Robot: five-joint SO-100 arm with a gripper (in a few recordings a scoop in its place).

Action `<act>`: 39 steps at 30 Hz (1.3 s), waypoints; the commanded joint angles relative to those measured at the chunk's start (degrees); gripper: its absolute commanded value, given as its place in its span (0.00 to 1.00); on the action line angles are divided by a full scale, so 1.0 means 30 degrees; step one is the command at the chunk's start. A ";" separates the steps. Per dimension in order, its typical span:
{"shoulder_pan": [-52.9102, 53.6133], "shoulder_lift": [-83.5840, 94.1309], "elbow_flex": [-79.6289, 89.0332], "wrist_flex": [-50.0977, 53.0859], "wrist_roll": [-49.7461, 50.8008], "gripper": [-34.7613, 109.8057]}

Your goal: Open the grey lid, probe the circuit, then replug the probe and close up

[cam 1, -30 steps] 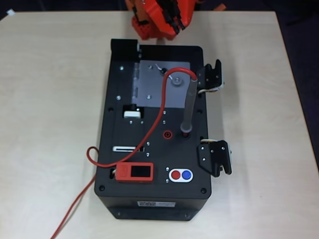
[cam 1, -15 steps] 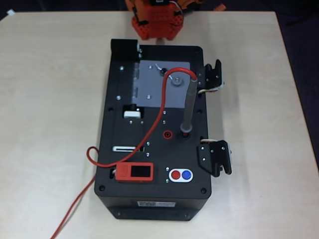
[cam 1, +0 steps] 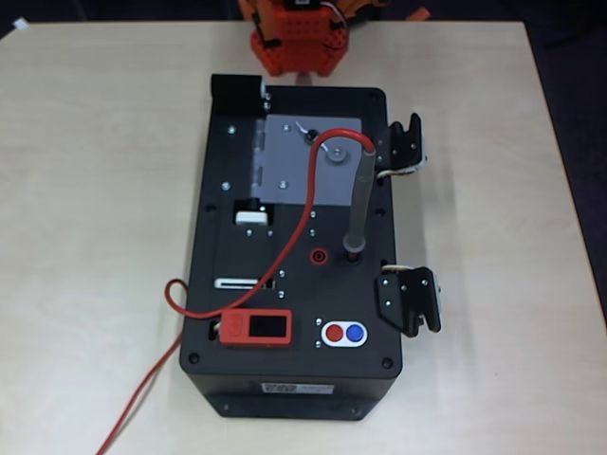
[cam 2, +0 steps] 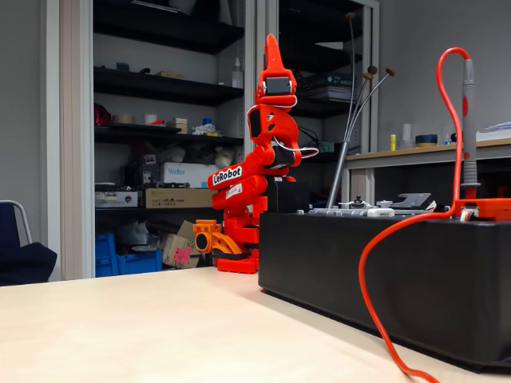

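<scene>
We see the tabletop (cam 1: 95, 190) carrying the black box (cam 1: 294, 379), with the red arm (cam 2: 251, 183) folded upright behind the box's 12 o'clock end in the overhead view. Its gripper (cam 2: 273, 52) points straight up in the fixed view, fingers together, empty and touching nothing. The grey lid (cam 1: 285, 161) lies flat and closed toward the box's 12 o'clock end, well below the gripper. The probe (cam 1: 359, 199) stands plugged into a socket at the lid's 4 o'clock, its red wire (cam 1: 142, 389) trailing to 7 o'clock.
</scene>
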 commanded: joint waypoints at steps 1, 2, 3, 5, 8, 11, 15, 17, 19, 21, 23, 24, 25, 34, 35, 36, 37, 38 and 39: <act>-0.0117 0.0000 0.0059 -0.1406 0.0234 0.24; -0.0117 0.0000 0.0059 -0.1846 0.0234 0.24; -0.0117 0.0000 0.0059 -0.2227 0.0234 0.24; -0.0117 0.0000 0.0059 -0.2900 0.0234 0.24; -0.0117 0.0000 0.0059 -0.3838 0.0234 0.24; -0.0117 0.0000 0.0059 -0.4658 0.0234 0.24; -0.0117 0.0000 0.0059 -0.5713 0.0234 0.24; -0.0322 0.0000 0.0059 -0.6152 0.0234 0.24; -0.0469 0.0000 0.0059 -0.6592 0.0234 0.24; -0.0498 0.0000 0.0059 -0.7090 0.0234 0.24; -0.0498 0.0000 0.0059 -0.7119 0.0264 0.24; -0.0498 0.0000 0.0059 -0.7119 0.0264 0.24; -0.0498 0.0000 0.0059 -0.7119 0.0264 0.24; -0.0527 0.0000 0.0059 -0.7119 0.0176 0.24; -0.0527 0.0000 0.0059 -0.7119 0.0176 0.24; -0.0527 0.0000 0.0059 -0.7119 0.0176 0.24; -0.0527 0.0000 0.0059 -0.7119 0.0176 0.24; -0.0527 0.0000 0.0059 -0.7119 0.0176 0.24; -0.0527 0.0000 0.0059 -0.7119 0.0176 0.24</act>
